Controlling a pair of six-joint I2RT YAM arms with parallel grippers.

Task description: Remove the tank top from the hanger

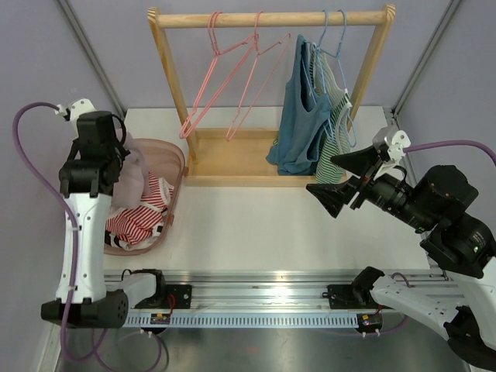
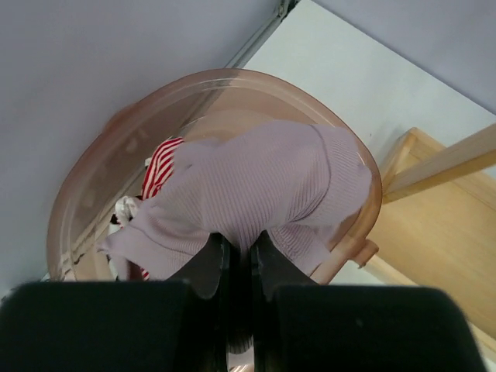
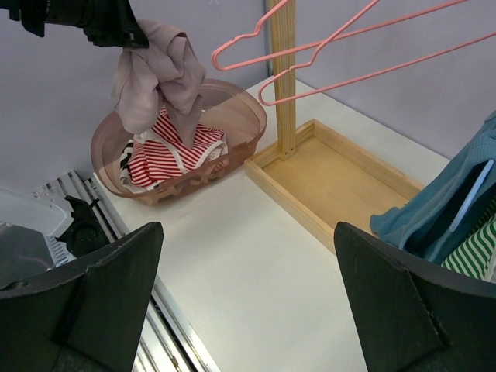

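Left gripper (image 2: 240,248): clamped on a lilac garment (image 2: 263,186), dangling over the pink basket (image 2: 85,186) at the table's left side.
Right gripper (image 1: 321,173): spread wide, holding nothing, aimed leftward across the table.
Blue tank top (image 1: 298,116): on a blue hanger (image 1: 329,35), just beyond and above the right gripper, with a green striped top (image 1: 335,128) beside it.
Long axis: vertical, straps up at the rail, hem near the rack's base.
Nearer arm: right, by far, so probably the one to slip the straps off.
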